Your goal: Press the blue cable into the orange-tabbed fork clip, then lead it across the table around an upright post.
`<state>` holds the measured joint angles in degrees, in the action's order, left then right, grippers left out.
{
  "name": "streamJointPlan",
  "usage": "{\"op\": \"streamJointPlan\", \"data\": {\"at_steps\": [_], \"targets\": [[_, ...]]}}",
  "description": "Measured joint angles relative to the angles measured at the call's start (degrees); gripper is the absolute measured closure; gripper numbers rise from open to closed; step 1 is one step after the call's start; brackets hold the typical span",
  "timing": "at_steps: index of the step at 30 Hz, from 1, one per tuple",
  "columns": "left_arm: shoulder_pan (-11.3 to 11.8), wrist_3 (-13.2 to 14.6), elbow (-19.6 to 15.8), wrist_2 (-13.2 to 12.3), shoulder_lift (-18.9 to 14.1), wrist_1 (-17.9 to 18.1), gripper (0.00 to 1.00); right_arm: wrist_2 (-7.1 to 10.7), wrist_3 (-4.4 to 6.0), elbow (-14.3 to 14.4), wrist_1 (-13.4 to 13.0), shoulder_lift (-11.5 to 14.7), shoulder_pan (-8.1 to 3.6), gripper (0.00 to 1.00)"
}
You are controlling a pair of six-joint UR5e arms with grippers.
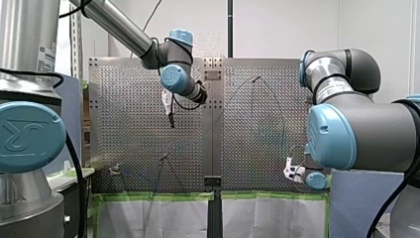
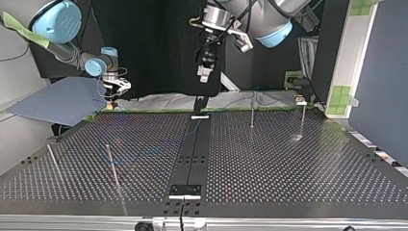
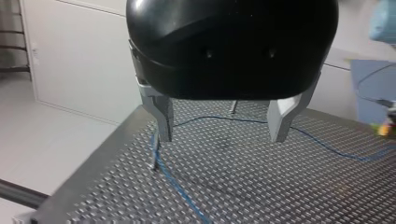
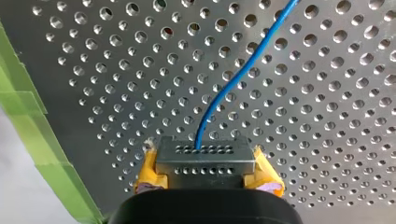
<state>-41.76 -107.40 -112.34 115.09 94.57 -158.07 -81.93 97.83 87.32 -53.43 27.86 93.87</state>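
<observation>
— Black housing of my left gripper [image 3: 222, 137] sits closest in the left wrist view. How do its fingers stand?

— Spread wide. The two metal fingers [image 3: 161, 116] hang above the perforated table [image 3: 289, 191], with nothing between them and nothing touching them.

— And the blue cable [image 3: 180, 189]?

— It lies flat on the table beneath them. One stretch crosses ahead of the gap between the fingers. Another runs from just under one fingertip toward the camera. The two meet in a bend beside that fingertip.

— Is a post anywhere near?

— A short upright post [image 3: 233, 107] stands ahead of the gap, just beyond the crossing stretch. It is blurred, so I cannot tell whether the cable touches it.

— What about my right gripper [image 4: 205, 161]?

— It is clamped on the cable. In the right wrist view its yellow pads [image 4: 147, 177] show on either side of the metal fingertips, which are drawn together. The cable comes out from between the fingertips and curves away ahead of them over the table. Green tape [image 4: 23, 107] lines the table's edge off to one side of the fingers.

— Are the two grippers close to each other?

— No, they are well apart. In the top view my right gripper sits low at the table's far edge. My left gripper is raised above the table, near its middle seam.
</observation>
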Motion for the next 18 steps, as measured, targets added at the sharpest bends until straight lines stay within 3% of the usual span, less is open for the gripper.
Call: {"op": "streamJointPlan", "data": {"at_steps": [13, 18], "targets": [[0.0, 0.1, -6.4, 0.6, 0.1, 0.0, 0.00, -0.49, 0.10, 0.0, -0.2, 0.0, 0.14, 1.00], [0.1, 0.6, -9.0, 1.0, 0.1, 1.7, 0.00, -0.45, 0.16, 0.0, -0.3, 0.0, 0.34, 1.00]]}}
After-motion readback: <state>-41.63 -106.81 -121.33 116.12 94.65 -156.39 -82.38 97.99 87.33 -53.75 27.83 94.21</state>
